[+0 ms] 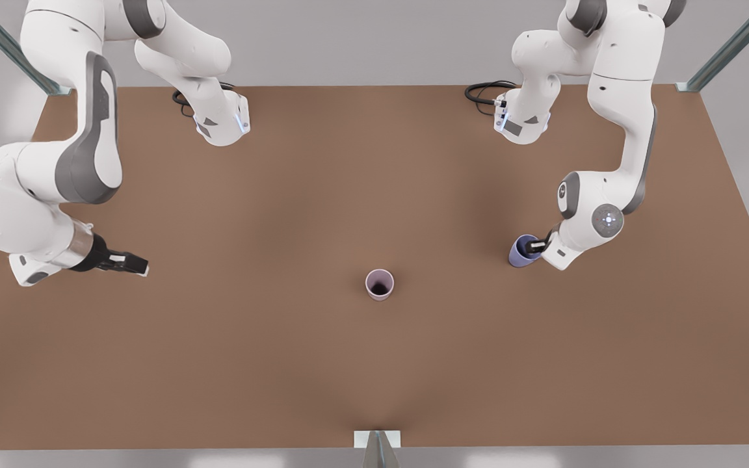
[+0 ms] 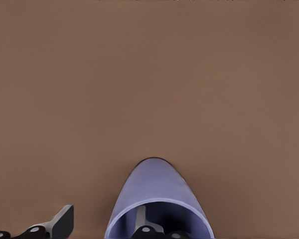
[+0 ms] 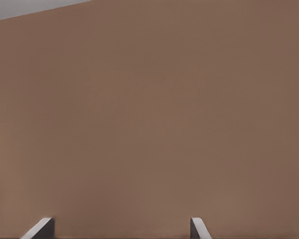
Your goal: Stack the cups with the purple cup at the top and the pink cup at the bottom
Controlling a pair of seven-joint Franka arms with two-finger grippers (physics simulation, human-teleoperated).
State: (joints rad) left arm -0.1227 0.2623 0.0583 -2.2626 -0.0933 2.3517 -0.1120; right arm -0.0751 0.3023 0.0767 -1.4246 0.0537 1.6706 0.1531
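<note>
Brown table point(image 1: 283, 364) carries the pink cup point(image 1: 380, 285), upright near the middle. At the front view's right, the left gripper point(image 1: 533, 246) has one finger point(image 2: 142, 221) inside the purple cup point(image 1: 521, 252), one outside, apparently not yet pinching. The right gripper point(image 1: 132, 264) waits at the front view's left, fingers spread, holding nothing.
</note>
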